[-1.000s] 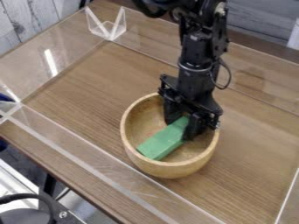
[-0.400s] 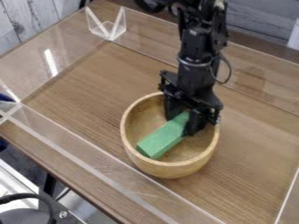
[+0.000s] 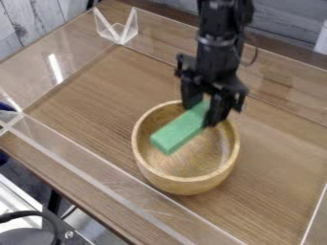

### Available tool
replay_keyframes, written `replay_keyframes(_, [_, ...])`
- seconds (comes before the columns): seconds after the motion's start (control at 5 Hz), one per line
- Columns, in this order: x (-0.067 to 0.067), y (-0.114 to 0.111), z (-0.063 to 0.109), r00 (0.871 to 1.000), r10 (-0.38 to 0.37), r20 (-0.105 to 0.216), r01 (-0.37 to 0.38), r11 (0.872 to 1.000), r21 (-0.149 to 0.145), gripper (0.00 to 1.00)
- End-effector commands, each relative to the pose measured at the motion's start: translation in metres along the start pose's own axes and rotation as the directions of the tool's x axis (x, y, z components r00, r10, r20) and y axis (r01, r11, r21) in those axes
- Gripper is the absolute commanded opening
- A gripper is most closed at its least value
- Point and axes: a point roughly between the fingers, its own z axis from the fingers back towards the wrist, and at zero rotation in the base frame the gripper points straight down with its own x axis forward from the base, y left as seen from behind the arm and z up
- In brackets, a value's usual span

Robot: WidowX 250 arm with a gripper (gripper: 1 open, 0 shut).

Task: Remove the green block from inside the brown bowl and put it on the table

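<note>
The green block hangs tilted above the brown bowl, its upper end pinched between my black fingers. My gripper points straight down over the bowl's far side and is shut on the block. The block's lower end reaches toward the bowl's left rim but is lifted off the bowl's floor. The bowl rests on the wood-grain table near the front wall.
Low clear acrylic walls edge the table at the front and left. A clear acrylic corner piece stands at the back left. Open tabletop lies left of and behind the bowl.
My gripper has risen with the green block, which lay in the bowl a second ago and now hangs above it. The bowl has stayed in place.
</note>
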Motion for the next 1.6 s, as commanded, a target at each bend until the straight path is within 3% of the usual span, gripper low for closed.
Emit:
replay_keyframes(0.0, [0.019, 0.02, 0.042, 0.993, 0.044, 0.113, -0.047, 0.999, 0.022, 0.0])
replay_keyframes(0.4, [0.02, 0.077, 0.052, 0.985, 0.111, 0.133, -0.116, 0.993, 0.031, 0.0])
replay_keyframes(1.2, [0.045, 0.013, 0.007, 0.994, 0.026, 0.107, -0.027, 1.0, 0.007, 0.0])
replay_keyframes(1.4, [0.048, 0.04, 0.009, 0.991, 0.07, 0.112, -0.072, 0.997, 0.011, 0.0])
